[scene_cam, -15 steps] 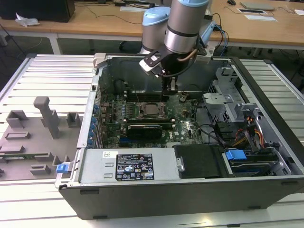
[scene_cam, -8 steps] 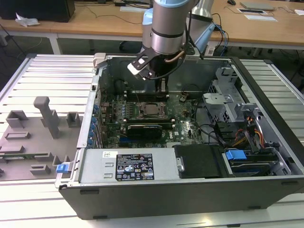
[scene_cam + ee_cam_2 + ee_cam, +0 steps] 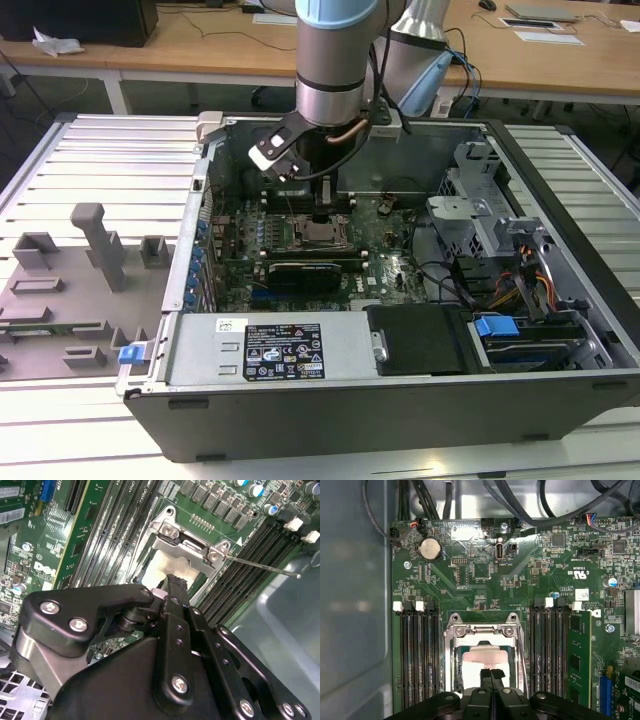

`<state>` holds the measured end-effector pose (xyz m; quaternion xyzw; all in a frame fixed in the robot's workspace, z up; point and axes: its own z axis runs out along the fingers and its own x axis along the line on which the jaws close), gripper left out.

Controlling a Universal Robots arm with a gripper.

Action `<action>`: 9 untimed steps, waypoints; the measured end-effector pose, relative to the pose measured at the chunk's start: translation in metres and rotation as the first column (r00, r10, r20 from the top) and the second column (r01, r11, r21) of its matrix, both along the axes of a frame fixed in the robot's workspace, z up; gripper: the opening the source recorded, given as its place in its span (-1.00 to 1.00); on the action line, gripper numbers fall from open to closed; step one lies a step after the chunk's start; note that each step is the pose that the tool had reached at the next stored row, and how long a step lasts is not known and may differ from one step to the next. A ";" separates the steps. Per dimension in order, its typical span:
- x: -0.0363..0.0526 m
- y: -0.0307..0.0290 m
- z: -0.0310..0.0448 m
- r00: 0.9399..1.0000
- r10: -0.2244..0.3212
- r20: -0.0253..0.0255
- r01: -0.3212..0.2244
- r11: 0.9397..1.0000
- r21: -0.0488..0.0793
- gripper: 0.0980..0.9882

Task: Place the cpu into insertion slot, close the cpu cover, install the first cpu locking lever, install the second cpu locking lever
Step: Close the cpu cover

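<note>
In the exterior view the arm reaches down into an open computer case, with my gripper (image 3: 322, 215) low over the insertion slot (image 3: 318, 236) on the green motherboard. In the first wrist view my gripper (image 3: 491, 674) is shut, its black fingertips pressed together with nothing between them. They sit over the pale face of the cpu (image 3: 482, 657), which lies in the slot. The silver cpu cover (image 3: 456, 647) frames the chip and looks to lie flat. In the second wrist view a thin metal lever (image 3: 260, 566) sticks out sideways from the cover's hinge end (image 3: 190, 540), beyond the fingertips (image 3: 175, 582).
Black memory slots (image 3: 417, 650) flank the socket on both sides, and a green card (image 3: 579, 655) stands beside them. Black cables (image 3: 535, 510) hang over the board's far edge. The case wall (image 3: 352, 605) rises close by. A grey fixture plate (image 3: 70, 290) lies at the exterior view's left.
</note>
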<state>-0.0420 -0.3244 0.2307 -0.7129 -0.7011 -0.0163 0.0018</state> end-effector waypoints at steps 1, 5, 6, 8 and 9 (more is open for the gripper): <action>0.0000 0.0000 0.0000 1.000 0.008 0.000 -0.008 1.000 0.000 -0.98; 0.0000 0.0000 -0.0002 0.995 0.102 0.000 -0.102 0.995 0.000 -0.98; 0.0000 0.0000 -0.0003 0.992 0.122 0.000 -0.122 0.992 0.000 -0.98; 0.0000 0.0000 -0.0005 0.987 0.160 0.000 -0.160 0.987 0.000 -0.98; 0.0000 0.0000 -0.0006 0.984 0.179 0.000 -0.179 0.984 0.000 -0.98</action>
